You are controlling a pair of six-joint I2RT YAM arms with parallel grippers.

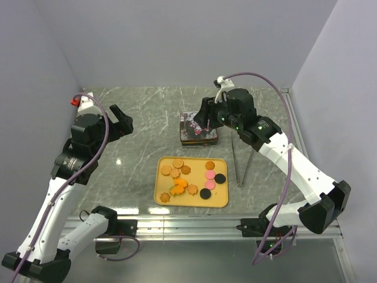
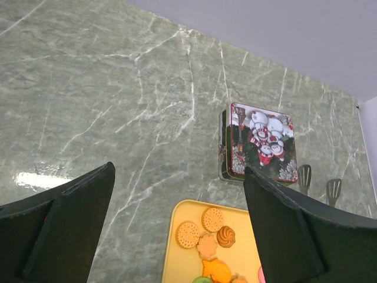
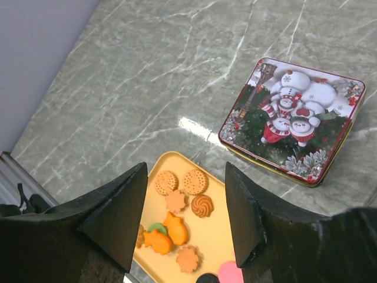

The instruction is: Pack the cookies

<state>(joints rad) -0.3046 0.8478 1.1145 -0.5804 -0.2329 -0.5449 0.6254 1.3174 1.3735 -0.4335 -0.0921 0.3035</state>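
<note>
The cookies (image 1: 182, 177) lie loose on a yellow tray (image 1: 197, 170) in the middle of the table: brown, orange, pink, black and one green. They also show between the fingers in both wrist views, cookies (image 2: 206, 230) and cookies (image 3: 177, 206). My left gripper (image 1: 125, 121) hangs open and empty above the table, left of the tray (image 2: 179, 267). My right gripper (image 1: 203, 118) hovers over a closed tin (image 1: 197, 132) with a snowman lid. Its jaws stand apart with nothing between them.
The tin (image 2: 262, 144) sits just behind the tray (image 3: 212, 233), lid on, and also appears as the tin (image 3: 294, 124) at the upper right. Metal tongs (image 1: 241, 162) lie right of the tray, their tips (image 2: 318, 180) near the tin. Walls close in on three sides.
</note>
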